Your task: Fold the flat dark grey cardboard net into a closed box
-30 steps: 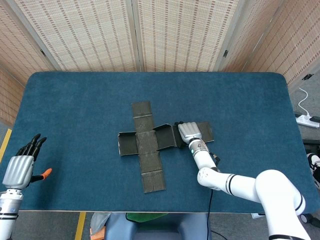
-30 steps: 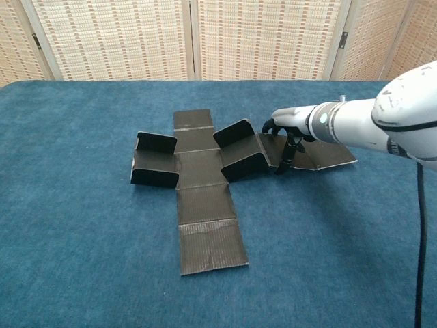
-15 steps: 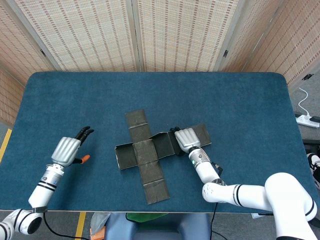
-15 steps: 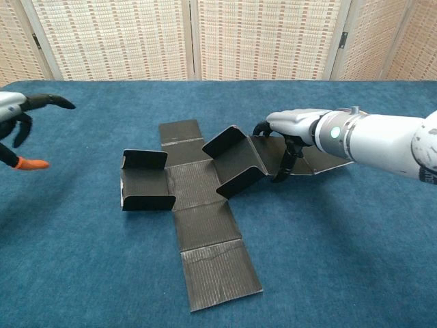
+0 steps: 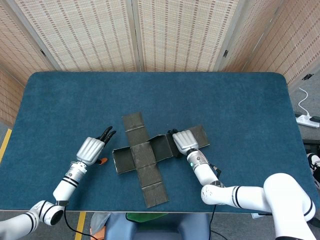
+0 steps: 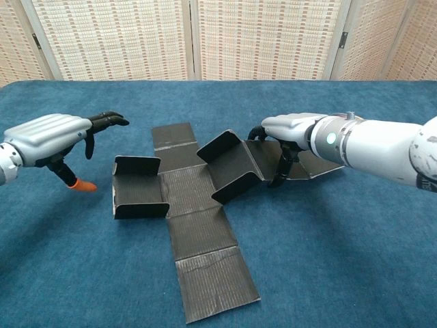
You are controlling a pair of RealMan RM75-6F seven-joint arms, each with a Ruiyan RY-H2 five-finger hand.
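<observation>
Cardboard net (image 6: 198, 205) sits mid-table (image 5: 240, 105), slightly toward the near edge, cross-shaped, still mostly flat. Four small flaps are raised: two on the left panel, two on the right. Right hand (image 6: 290, 133) presses fingers down on the net's right arm just behind the right pair, probably pinning it so the crease holds. Left hand (image 6: 54, 137) hovers beside the left flaps, fingers apart, holding nothing, likely staged to push them. Near and far panels lie flat; no box walls joined yet.
</observation>
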